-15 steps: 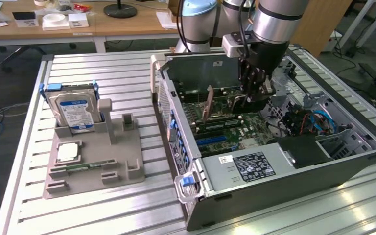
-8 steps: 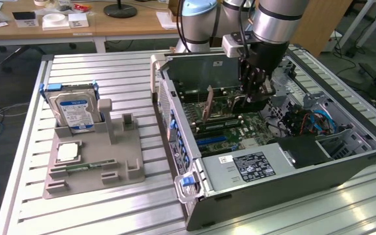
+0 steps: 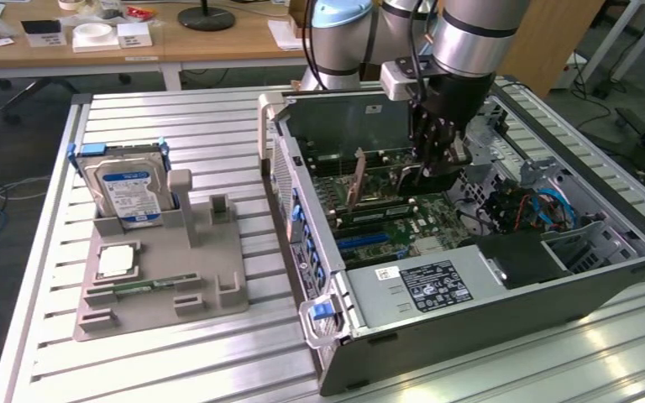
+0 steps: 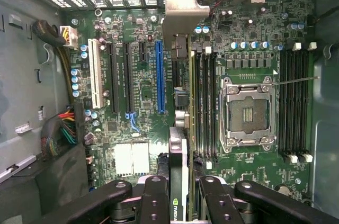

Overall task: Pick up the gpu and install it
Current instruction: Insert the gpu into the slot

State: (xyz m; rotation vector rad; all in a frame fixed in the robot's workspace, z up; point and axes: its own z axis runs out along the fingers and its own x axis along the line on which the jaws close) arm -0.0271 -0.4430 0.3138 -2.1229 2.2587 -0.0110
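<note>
Now, my tool (image 4: 181,195) grasping the gpu (image 4: 179,147) edge-on, over the motherboard (image 4: 139,83), inside the open computer case (image 3: 490,315)

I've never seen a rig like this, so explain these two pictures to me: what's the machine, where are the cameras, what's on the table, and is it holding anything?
The machine is a robot arm with a gripper at its end. One picture comes from a camera off the arm that sees the whole table. The other comes from a camera on the wrist, looking into the case. On the table lies an open computer case with its motherboard showing. Beside it, on the exterior view's left, a grey holder carries a hard drive. The gripper is inside the case, shut on the gpu, a card seen edge-on above the motherboard.
</note>
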